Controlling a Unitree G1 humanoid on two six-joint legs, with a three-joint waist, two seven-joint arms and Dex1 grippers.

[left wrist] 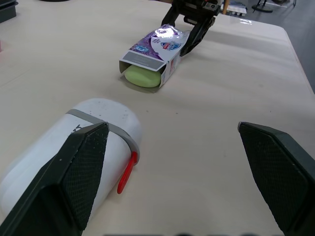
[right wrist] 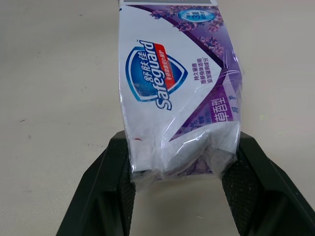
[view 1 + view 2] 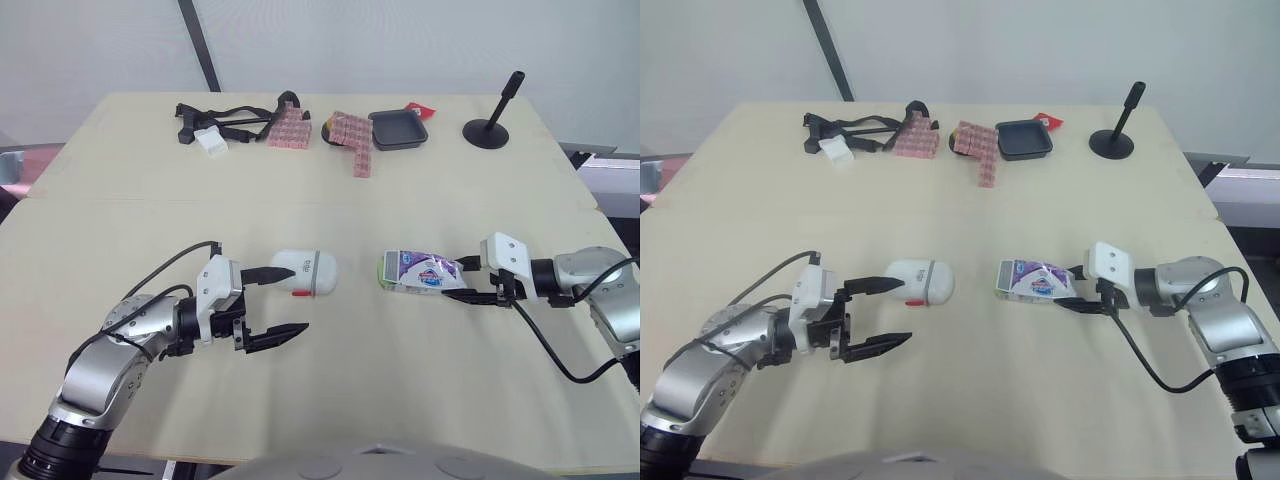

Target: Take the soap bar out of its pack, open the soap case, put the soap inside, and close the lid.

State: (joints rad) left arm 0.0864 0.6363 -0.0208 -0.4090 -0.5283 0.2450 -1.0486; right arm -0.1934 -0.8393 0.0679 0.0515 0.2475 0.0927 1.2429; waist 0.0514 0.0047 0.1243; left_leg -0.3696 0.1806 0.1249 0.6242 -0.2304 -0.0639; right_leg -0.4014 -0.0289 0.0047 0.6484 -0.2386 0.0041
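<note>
Caught at the first step of the job, with the soap bar not yet out of its wrapping. Pinched the soap pack by its crumpled closed end, on the 3 o'clock side, in the right gripper, fingers narrowed onto the wrapping. Left the pack flat on the table, open mouth turned to 9 o'clock and the green bar showing just inside. Kept the white soap case at 9 o'clock of the pack, near but apart, apparently closed, red latch at its seam. Hovered at about 7 o'clock of the case with the left gripper spread wide and empty, one finger close against the case, contact impossible to tell. Likely needed next: a firm hold on the pack's tail while drawing or shaking the bar out through the open mouth.
</note>
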